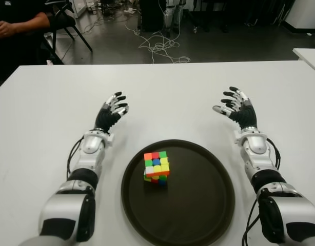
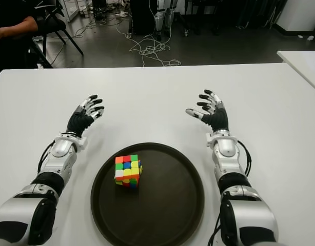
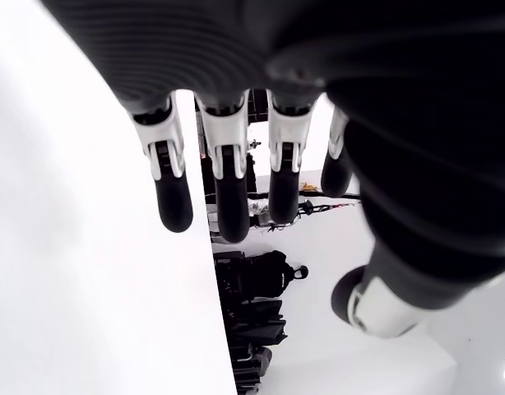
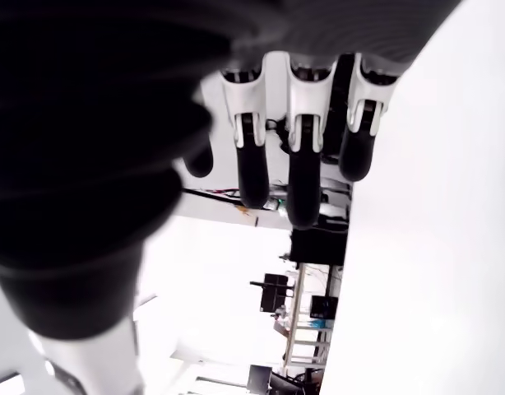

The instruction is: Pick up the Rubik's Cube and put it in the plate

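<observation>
Cube (image 1: 156, 167) sits inside the plate (image 1: 209, 215), on its left half, resting on the plate floor w/ one face turned toward the robot. So, judging by how things lie, the placing looks done.

Handling (judgement): cube is light, rigid plastic, hard flat faces w/ smooth glossy stickers, so a bit slippery; sharp-ish edges, layers can twist if squeezed off-centre. Not fragile. Best hold would be thumb on one side face, fingers on the opposite face, mid-height, square to the faces rather than across corners.

Plate: dark brown, round, shallow, low raised rim, smooth semi-matte surface; looks stiff. Cube would slide on it easily if nudged.

Left hand (image 1: 111, 113) shows left of the plate and beyond its far edge, fingers spread and extended, holding nothing; wrist view confirms straight fingers (image 3: 173, 197) w/ nothing between them. Right hand (image 1: 238, 108) shows right of the plate, also beyond its far edge, fingers fanned open, thumb out toward the plate side, empty. Both well apart from the cube.

Table (image 1: 162, 92) under the plate: white, flat, matte, smooth. Black rubbery finger pads, white shell knuckles.
</observation>
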Available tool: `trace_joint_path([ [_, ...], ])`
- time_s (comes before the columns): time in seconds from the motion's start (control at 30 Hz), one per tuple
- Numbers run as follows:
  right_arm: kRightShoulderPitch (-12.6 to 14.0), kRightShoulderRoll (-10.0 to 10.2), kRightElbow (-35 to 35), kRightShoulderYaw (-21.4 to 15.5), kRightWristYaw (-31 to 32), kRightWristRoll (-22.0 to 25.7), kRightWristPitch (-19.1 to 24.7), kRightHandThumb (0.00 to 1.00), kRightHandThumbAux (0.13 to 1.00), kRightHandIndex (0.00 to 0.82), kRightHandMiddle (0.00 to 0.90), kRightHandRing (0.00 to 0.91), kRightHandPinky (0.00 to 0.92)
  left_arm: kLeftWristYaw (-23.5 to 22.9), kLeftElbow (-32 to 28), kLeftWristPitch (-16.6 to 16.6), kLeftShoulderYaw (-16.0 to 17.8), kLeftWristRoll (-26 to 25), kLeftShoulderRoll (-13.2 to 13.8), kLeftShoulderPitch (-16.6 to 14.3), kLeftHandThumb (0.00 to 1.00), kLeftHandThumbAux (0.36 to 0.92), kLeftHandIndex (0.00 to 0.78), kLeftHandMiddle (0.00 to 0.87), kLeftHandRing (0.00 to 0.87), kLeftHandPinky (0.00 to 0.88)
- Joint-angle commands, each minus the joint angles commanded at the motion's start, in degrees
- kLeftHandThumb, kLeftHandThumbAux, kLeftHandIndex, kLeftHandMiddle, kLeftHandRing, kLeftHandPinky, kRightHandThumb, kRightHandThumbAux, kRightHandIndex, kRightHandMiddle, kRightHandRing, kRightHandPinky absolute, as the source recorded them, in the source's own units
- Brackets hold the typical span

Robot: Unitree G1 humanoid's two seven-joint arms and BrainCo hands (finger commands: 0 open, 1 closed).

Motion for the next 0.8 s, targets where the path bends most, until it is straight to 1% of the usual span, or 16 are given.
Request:
trace_joint_path([
  [0.33,-0.03,0.16,0.12,-0.64,0.63,0.65,-0.16,0.000,0.846,0.201,0.290,0.337,0.405,0.15,0.01,-0.05,-0.15,0.23,0.09,0.01,0.167,0.731,0.119,0.178,0.195,0.218],
  [0.53,-0.12,0.13,0.49,-0.87,0.21,0.55,-0.09,0.000,0.827,0.199,0.288,0.332,0.397,0.37,-0.09,0.08,-0.40,0.55,0.27,0.07,0.165,0.737,0.115,0.173,0.188,0.215],
  [0.8,-0.34,-0.05,0.83,-0.50,-1.74,-0.47,0.28,0.000,0.833,0.203,0.289,0.330,0.396,0.17,0.03,0.23,-0.38,0.45,0.33,-0.05,0.166,0.718,0.114,0.171,0.189,0.219],
])
